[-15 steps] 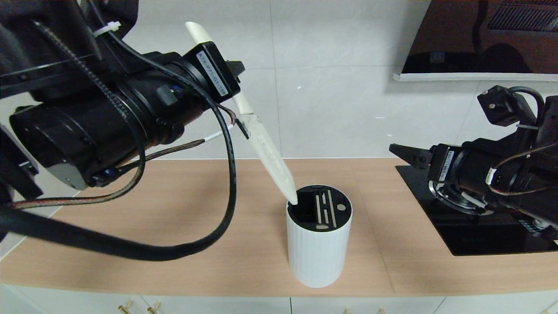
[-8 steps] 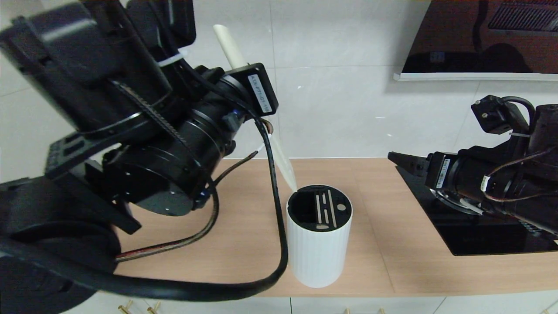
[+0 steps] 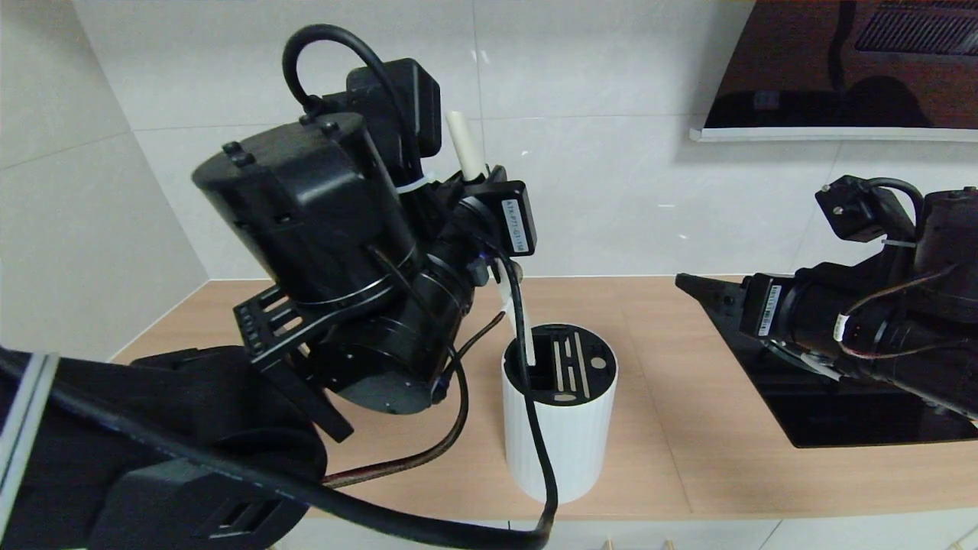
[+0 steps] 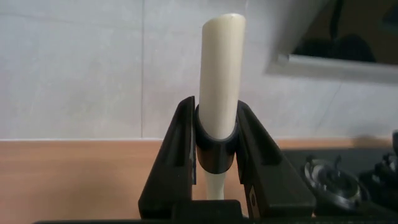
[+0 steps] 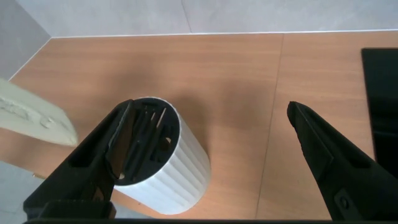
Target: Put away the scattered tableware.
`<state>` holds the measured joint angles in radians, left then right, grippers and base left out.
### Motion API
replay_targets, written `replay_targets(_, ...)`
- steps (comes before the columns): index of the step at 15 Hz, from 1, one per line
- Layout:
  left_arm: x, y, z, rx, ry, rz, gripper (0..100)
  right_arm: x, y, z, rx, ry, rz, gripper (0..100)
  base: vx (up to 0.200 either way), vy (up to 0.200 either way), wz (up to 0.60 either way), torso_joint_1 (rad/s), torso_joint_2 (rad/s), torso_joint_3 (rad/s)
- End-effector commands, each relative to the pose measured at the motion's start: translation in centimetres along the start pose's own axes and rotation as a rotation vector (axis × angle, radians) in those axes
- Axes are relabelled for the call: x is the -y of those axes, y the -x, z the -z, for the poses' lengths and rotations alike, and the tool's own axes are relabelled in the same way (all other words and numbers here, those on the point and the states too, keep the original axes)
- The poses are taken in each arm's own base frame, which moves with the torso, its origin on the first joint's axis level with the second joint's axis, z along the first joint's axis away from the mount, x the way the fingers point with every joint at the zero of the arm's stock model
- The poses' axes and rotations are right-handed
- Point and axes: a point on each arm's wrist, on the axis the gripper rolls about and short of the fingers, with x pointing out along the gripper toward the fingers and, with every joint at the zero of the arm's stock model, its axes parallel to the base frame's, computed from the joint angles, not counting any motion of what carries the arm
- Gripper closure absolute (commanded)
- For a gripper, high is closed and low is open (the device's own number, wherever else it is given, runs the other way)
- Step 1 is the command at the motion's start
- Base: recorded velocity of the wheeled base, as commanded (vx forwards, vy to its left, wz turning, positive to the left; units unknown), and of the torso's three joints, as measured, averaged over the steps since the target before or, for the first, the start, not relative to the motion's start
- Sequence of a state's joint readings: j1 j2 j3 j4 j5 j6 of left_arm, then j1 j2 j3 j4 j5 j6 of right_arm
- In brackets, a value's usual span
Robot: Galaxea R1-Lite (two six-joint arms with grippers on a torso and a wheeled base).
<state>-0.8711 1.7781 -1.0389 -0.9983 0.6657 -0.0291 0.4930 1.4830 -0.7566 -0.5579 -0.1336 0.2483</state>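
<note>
Cream knife (image 4: pixel 221 62) clamped upright in left end effector (image 4: pixel 216 127), tip outside white holder (image 3: pixel 582 435)

The knife (image 3: pixel 467 147) is mostly hidden by the left arm (image 3: pixel 336 244) (its tip outside the holder (image 3: pixel 561 443)).

matt ribbed plastic holder (image 3: pixel 569 443) on a smooth wooden counter (image 3: pixel 665 428), glossy hob (image 3: pixel 840 416)

light: bright, even white light is falling from above | shadows: a soft dim patch is lying on the tabletop (image 5: pixel 236 81) between the white holder (image 5: pixel 165 168) and the far edge | glare: the dark hood panel (image 3: pixel 840 69) is mirroring dim shapes, the wall tiles (image 3: pixel 611 191) are glowing pale
</note>
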Motion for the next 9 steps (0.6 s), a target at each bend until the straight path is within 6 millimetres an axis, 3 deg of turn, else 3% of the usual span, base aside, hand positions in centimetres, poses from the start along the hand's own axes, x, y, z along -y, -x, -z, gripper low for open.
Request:
replay_targets(1,0.6,-0.5,1.8,-0.025,-0.016,0.004,100,0.0,-0.1,0.1,-0.005,0.001,0.0,0,0.0,0.0,0.0,0.0,0.0,0.0)
replay_targets(9,1.2,-1.5,4.8,-0.051,-0.038,0.002,100,-0.1,0.0,0.1,-0.001,0.0,-0.003,0,0.0,0.0,0.0,0.0,0.0,0.0)
